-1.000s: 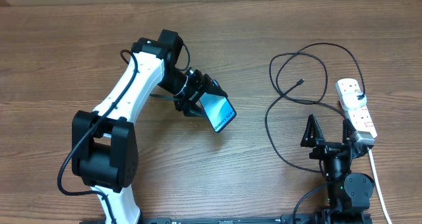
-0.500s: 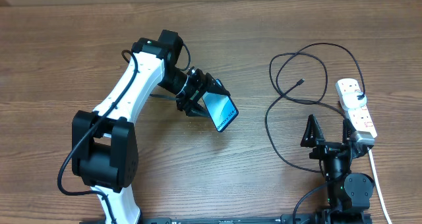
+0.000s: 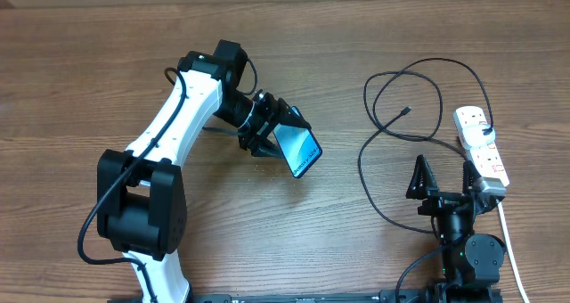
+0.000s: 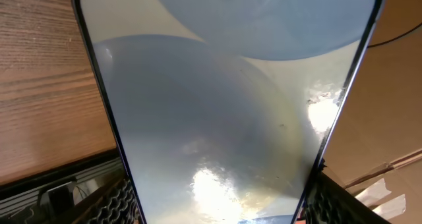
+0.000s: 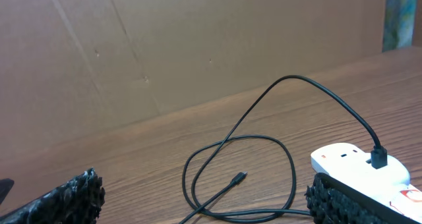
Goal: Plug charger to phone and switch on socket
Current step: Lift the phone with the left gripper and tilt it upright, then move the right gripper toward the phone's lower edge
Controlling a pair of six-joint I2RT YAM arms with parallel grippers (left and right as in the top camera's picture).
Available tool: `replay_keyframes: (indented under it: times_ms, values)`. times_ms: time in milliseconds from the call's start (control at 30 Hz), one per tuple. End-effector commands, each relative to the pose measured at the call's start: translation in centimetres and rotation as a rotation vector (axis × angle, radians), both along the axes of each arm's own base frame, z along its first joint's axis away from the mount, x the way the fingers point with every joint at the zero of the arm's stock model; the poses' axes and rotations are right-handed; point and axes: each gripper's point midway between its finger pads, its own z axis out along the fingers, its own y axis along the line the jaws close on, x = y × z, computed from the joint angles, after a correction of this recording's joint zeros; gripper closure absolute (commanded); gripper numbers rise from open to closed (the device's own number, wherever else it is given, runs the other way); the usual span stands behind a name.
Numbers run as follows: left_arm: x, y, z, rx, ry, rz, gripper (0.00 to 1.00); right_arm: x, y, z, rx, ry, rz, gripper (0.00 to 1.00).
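Wooden table [image 3: 89, 53], cardboard backdrop [image 5: 198, 39] (creased)

table [image 3: 80, 45]: brown wood-grain top, matt, evenly lit. cardboard panels [image 5: 198, 46]: plain brown, creased, standing upright along the table's far edge.

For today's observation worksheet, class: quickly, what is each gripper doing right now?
Left gripper: closed on the phone.
Right gripper: open, holding nothing.
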Motion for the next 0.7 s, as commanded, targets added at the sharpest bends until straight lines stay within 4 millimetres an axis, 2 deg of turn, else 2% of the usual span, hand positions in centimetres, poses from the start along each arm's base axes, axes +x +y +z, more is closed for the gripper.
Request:
replay_keyframes:
  times_ms: [0,300,500,667]
  values:
    - [0.7,0.0,0.5,-0.012,-0.046,-0.011,0.38,0.0,0.1,-0.3,-0.005,0.0,0.004,0.0]
    - [2.5,1.3,-1.4,0.113,-0.171,-0.026,0.38,0.0,0.1,-0.3,-0.005,0.0,0.004,0.0]
    - [3.4,3.8,-3.6,0.301,-0.245,-0.052,0.38,0.0,0.1,-0.3,-0.005,0.0,0.004,0.0]
    - [3.7,5.3,-4.5,0.399,-0.276,-0.07,0.38,0.0,0.1,-0.3,-0.005,0.0,0.004,0.0]
